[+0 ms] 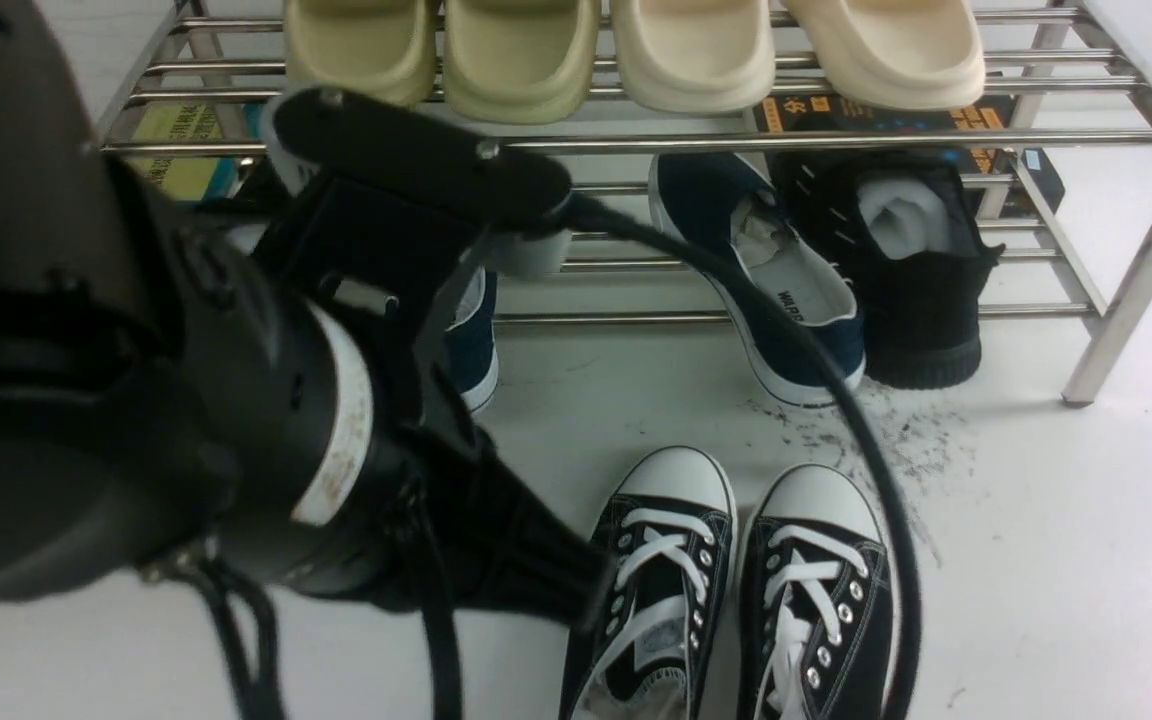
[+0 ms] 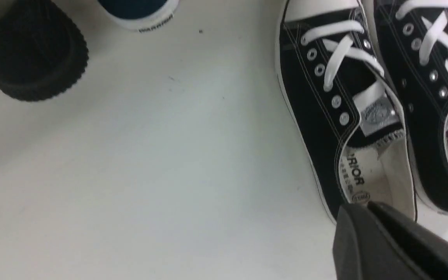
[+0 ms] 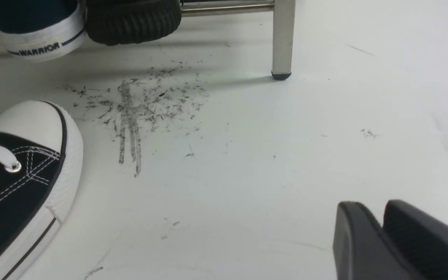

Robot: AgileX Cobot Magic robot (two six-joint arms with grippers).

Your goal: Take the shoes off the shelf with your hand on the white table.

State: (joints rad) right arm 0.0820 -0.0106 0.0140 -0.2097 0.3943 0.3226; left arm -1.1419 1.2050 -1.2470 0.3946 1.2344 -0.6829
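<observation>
The shoes, two black canvas sneakers with white laces, stand side by side on the white table (image 1: 1036,520) in front of the shelf (image 1: 836,140), toes toward it. My left gripper (image 1: 586,595) is high above the table. In the left wrist view that gripper (image 2: 358,206) is shut, its tips empty and well above the collar edge of the left sneaker (image 2: 321,101). The right sneaker (image 1: 816,590) stands free. My right gripper (image 3: 371,204) hovers over bare table, well apart from the white toe cap (image 3: 25,124), with a narrow gap between its fingers.
Navy shoes (image 1: 786,290) and a black knit shoe (image 1: 921,290) sit on the lower tier, with pale slippers (image 1: 526,60) on the upper. A steel leg (image 3: 282,39) stands near dark scuff streaks (image 3: 130,116). A black cable (image 1: 866,430) loops over the sneakers.
</observation>
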